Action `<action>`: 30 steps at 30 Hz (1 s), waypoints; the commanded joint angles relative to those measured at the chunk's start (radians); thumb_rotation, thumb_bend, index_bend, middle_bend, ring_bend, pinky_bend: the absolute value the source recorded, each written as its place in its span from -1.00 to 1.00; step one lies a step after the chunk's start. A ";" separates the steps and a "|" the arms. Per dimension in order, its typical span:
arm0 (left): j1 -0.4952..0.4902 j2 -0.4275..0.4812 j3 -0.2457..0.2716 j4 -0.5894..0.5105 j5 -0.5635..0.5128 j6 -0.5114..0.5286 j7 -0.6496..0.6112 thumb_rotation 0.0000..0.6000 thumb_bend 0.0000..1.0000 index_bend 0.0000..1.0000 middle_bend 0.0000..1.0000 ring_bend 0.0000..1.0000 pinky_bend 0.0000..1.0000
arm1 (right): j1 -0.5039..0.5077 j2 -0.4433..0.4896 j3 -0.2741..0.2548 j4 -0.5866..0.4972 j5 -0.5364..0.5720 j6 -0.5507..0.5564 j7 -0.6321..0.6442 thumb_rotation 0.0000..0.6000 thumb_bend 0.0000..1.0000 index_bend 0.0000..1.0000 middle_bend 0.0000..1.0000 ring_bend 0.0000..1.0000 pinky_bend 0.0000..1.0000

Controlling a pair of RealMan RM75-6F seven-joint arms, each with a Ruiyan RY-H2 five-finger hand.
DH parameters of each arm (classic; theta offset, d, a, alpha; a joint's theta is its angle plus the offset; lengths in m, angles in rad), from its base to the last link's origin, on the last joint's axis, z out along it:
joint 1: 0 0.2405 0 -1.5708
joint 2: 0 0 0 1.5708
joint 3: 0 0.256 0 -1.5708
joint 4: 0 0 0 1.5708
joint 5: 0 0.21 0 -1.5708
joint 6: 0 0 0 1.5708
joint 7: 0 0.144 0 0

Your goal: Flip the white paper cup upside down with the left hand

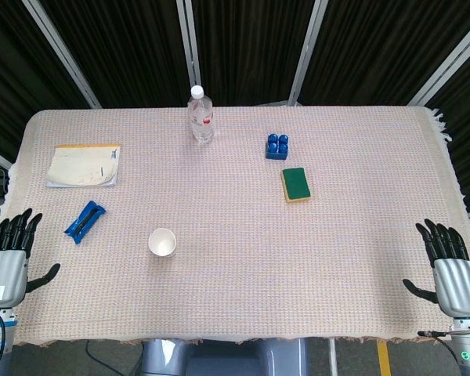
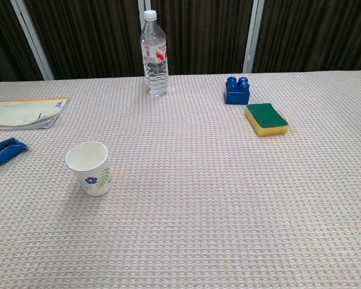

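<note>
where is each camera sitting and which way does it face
Head view: high above the near edge, facing down on the whole table; shows the left hand and right hand, both open.
Chest view: low at the near edge, facing across toward the dark curtains; none of the robot shows.
Shared: paper cup, water bottle, blue block, sponge.

left robot hand [image 1: 8,262] silver-backed, black fingers, right robot hand [image 1: 452,272] alike

Left hand [image 1: 6,262], right hand [image 1: 453,270] (both spread)
</note>
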 commanded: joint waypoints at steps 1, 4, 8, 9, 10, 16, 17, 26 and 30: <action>-0.001 0.000 -0.001 0.001 -0.001 -0.002 0.000 1.00 -0.73 -1.00 -1.00 -1.00 -1.00 | 0.000 0.000 0.000 0.000 0.001 -0.002 -0.001 1.00 -1.00 -1.00 -1.00 -1.00 -1.00; -0.002 -0.001 -0.001 0.002 -0.002 -0.005 0.003 1.00 -0.73 -1.00 -1.00 -1.00 -1.00 | 0.001 0.000 0.000 0.001 0.002 -0.003 -0.004 1.00 -1.00 -1.00 -1.00 -1.00 -1.00; -0.003 -0.002 0.000 0.001 -0.001 -0.010 0.002 1.00 -0.73 -1.00 -1.00 -1.00 -1.00 | 0.001 0.000 0.002 0.001 0.004 -0.003 0.000 1.00 -1.00 -1.00 -1.00 -1.00 -1.00; -0.003 -0.002 0.001 0.001 -0.001 -0.012 0.002 1.00 -0.73 -1.00 -1.00 -1.00 -1.00 | 0.000 0.000 0.002 0.000 0.004 -0.003 0.001 1.00 -1.00 -1.00 -1.00 -1.00 -1.00; -0.005 -0.002 0.001 0.000 0.000 -0.015 0.002 1.00 -0.73 -1.00 -1.00 -1.00 -1.00 | 0.001 0.001 0.003 0.001 0.004 -0.003 0.001 1.00 -1.00 -1.00 -1.00 -1.00 -1.00; -0.020 -0.006 -0.007 -0.009 0.005 -0.030 0.005 1.00 -0.73 -1.00 -1.00 -1.00 -1.00 | 0.000 0.002 0.004 -0.003 0.010 -0.007 -0.002 1.00 -1.00 -1.00 -1.00 -1.00 -1.00; -0.025 -0.007 -0.009 -0.012 0.007 -0.036 0.010 1.00 -0.73 -1.00 -1.00 -1.00 -1.00 | 0.000 0.003 0.004 -0.004 0.011 -0.007 -0.002 1.00 -1.00 -1.00 -1.00 -1.00 -1.00; -0.138 -0.001 -0.061 -0.124 -0.066 -0.199 0.138 1.00 -0.75 -0.96 -1.00 -1.00 -1.00 | -0.001 0.008 0.001 -0.008 0.009 -0.009 0.001 1.00 -1.00 -1.00 -1.00 -1.00 -1.00; -0.205 -0.008 -0.096 -0.195 -0.140 -0.284 0.233 1.00 -0.75 -0.76 -1.00 -1.00 -1.00 | 0.000 0.010 0.001 -0.007 0.009 -0.014 0.006 1.00 -1.00 -1.00 -1.00 -1.00 -1.00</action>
